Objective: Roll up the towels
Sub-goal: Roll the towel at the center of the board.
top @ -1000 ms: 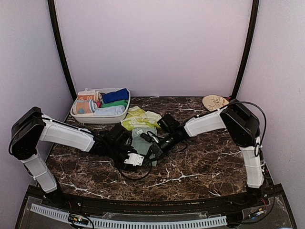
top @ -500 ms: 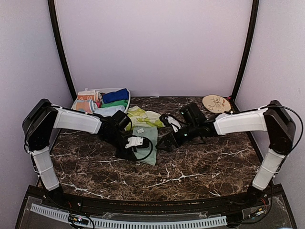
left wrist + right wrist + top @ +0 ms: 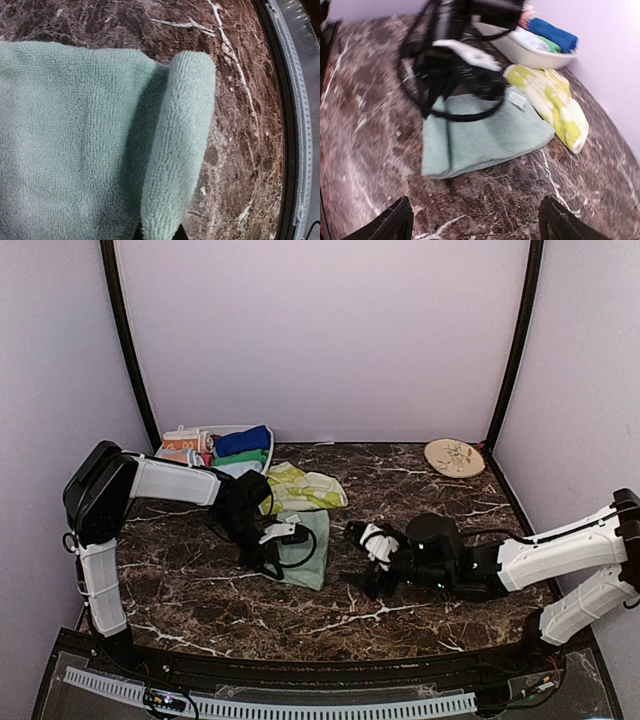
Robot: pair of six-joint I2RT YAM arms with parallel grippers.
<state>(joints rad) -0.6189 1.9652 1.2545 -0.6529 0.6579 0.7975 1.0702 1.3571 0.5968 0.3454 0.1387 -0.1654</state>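
My left gripper [image 3: 158, 234] is clamped on the lifted edge of the pale mint green terry towel [image 3: 75, 140] lying flat just beyond it, my right gripper [image 3: 480, 222] gapes empty nearby, so I judge the roll is only starting and next I curl that edge over.

Bare marble table [image 3: 370, 150] lies open directly ahead of the right gripper [image 3: 477, 226]. Farther ahead, the left arm [image 3: 495, 10] and its cables [image 3: 420, 65] crowd the mint towel [image 3: 490, 135].
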